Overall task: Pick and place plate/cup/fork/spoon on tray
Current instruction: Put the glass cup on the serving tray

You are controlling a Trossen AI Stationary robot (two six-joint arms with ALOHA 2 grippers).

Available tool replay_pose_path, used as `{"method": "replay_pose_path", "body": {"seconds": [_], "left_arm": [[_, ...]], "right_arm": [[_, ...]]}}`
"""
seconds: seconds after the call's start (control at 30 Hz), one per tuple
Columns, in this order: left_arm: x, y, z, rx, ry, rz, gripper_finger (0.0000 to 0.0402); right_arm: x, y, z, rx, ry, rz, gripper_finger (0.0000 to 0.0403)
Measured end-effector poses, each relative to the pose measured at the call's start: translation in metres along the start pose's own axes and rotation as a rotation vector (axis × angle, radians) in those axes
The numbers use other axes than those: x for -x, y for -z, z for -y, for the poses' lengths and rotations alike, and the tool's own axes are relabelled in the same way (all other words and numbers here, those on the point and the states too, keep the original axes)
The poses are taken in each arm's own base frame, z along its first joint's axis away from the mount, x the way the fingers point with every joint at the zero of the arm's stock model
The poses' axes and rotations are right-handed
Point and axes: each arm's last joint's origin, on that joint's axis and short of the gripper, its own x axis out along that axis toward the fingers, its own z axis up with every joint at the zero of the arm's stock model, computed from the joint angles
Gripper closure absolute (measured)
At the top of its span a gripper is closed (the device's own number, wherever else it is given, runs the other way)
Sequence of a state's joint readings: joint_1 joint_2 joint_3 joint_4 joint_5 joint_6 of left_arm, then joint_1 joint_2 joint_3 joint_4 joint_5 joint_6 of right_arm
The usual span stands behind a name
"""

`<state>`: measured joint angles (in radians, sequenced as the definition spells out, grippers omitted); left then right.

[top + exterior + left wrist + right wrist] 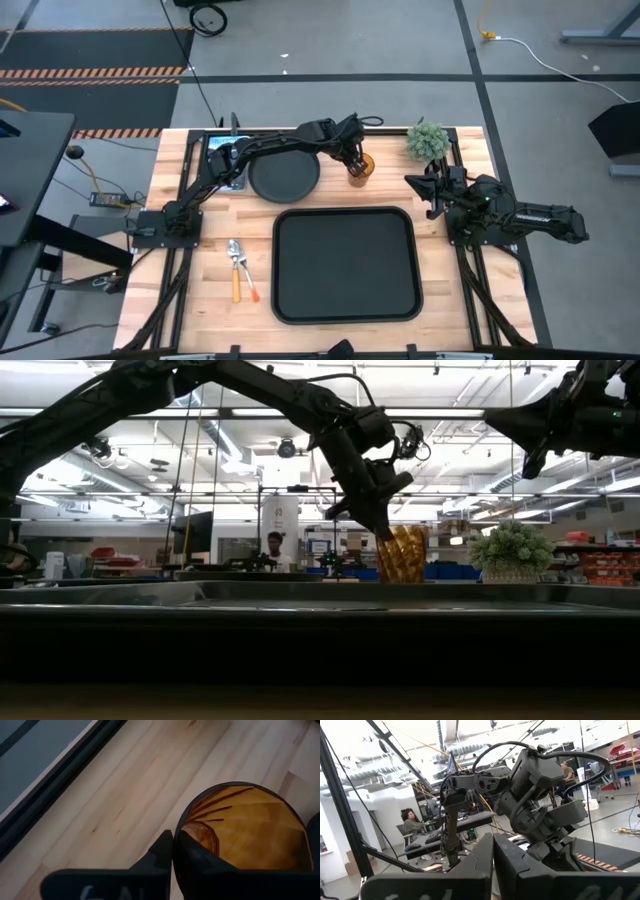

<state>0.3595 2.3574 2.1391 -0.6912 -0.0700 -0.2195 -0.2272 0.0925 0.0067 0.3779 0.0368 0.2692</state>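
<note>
Near edge of counter: my view shows fork and spoon lying side by side, just left of tray, tray bare. Beyond tray: plate on counter. Just right of plate: my left gripper, fingers clenched on rim of cup, cup upright per low view. Right gripper parked at right edge, fingers pressed together, grasping nothing. Far corner: small potted plant. Picture card left of plate.

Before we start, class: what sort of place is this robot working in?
Probably a robotics lab or workshop: exposed ceiling ducts, hazard-striped floor tape, and a person at a desk beyond the wooden table.
</note>
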Motion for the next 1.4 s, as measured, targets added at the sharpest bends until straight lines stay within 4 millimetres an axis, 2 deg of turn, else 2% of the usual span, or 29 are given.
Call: {"method": "replay_pose_path", "body": {"seconds": [0.2,0.33,0.5,0.7,1.1,1.4], "left_arm": [[0.002,-0.001,0.001,-0.026,0.032,-0.006,0.0385],[0.010,-0.007,0.010,-0.060,0.052,0.021,0.0386],[0.030,-0.016,0.032,-0.134,0.085,0.045,0.0386],[0.054,-0.021,0.067,-0.240,0.138,0.097,0.0384],[0.074,0.001,0.131,-0.342,0.264,0.103,0.0385],[0.064,0.028,0.180,-0.366,0.352,0.155,0.0384]], "right_arm": [[0.000,-0.001,0.000,0.005,-0.006,0.010,0.0385],[0.000,-0.001,0.000,0.014,-0.007,0.012,0.0384],[0.000,-0.005,-0.001,0.027,-0.014,0.023,0.0385],[-0.001,-0.018,-0.006,0.058,-0.044,0.052,0.0385],[-0.002,-0.027,-0.007,0.115,-0.005,0.004,0.0385],[-0.002,-0.023,-0.006,0.135,0.017,-0.035,0.0385]]}}
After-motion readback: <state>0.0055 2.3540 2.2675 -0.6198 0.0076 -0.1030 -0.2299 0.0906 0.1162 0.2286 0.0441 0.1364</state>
